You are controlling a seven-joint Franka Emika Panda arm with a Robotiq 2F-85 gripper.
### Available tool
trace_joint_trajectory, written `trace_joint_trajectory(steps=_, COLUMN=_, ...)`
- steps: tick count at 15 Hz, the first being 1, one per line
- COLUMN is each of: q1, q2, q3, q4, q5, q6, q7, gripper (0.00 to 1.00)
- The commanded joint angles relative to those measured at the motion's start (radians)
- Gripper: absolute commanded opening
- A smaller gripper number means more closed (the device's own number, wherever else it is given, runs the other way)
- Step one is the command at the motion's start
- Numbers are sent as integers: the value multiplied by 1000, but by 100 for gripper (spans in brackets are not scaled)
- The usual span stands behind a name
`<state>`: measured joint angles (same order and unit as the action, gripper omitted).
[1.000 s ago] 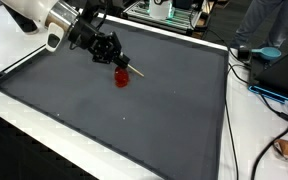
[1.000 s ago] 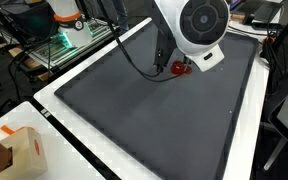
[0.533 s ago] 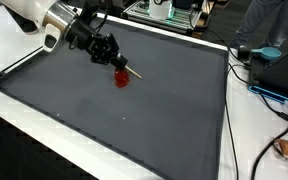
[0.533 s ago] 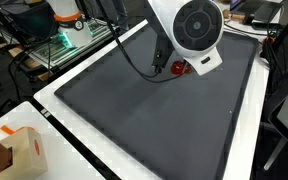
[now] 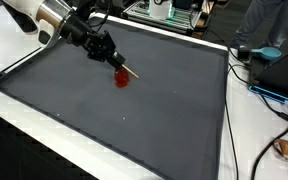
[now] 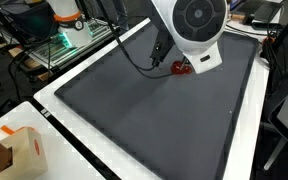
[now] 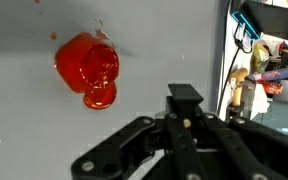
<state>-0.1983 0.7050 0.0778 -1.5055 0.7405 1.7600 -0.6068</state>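
1 gripper point(image 7: 184, 97), opening unclear, hovers near red object point(image 7: 87, 68).

The small red translucent plastic cup point(image 7: 88, 68) beyond the matt black fingers point(image 7: 184, 100) looks glossy; the dark grey mat point(image 7: 164, 40) smooth, matt.

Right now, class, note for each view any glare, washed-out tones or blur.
Wrist view: the red object shows bright glints, the mat looks washed to pale grey, and the jaws in front are dark, with little detail. In both exterior views the mat reads dark; in an exterior view the white arm housing looms close, hiding part of the red object.
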Motion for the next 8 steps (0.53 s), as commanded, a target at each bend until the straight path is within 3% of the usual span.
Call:
trace_joint_trajectory(steps=1, q1=6, q2=-49, q3=-11, q4=-28, q5=2, q6=12, q7=89, gripper=3)
trace_joint_trajectory(steps=8, q1=58, q2=-127, q3=-44, q4=-23, q5=-115, q6=13, q7=298, gripper=3)
